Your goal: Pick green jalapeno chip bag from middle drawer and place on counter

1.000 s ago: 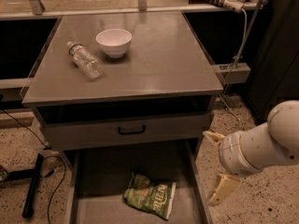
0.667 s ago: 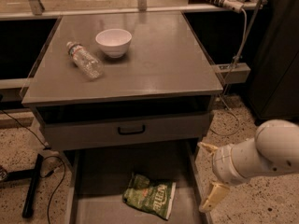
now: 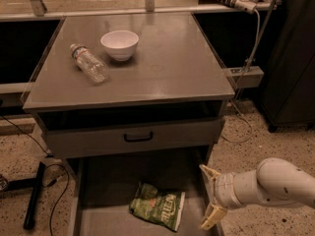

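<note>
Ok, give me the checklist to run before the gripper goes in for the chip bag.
1. Middle drawer pulled open: ok.
2. Green jalapeno chip bag lying uncovered on the drawer floor: ok.
3. Gripper empty, fingers spread: ok.
4. Gripper above the bag: not ok. It sits at the drawer's right edge, beside the bag.
5. Free space on the counter right of the bowl and bottle: ok.
</note>
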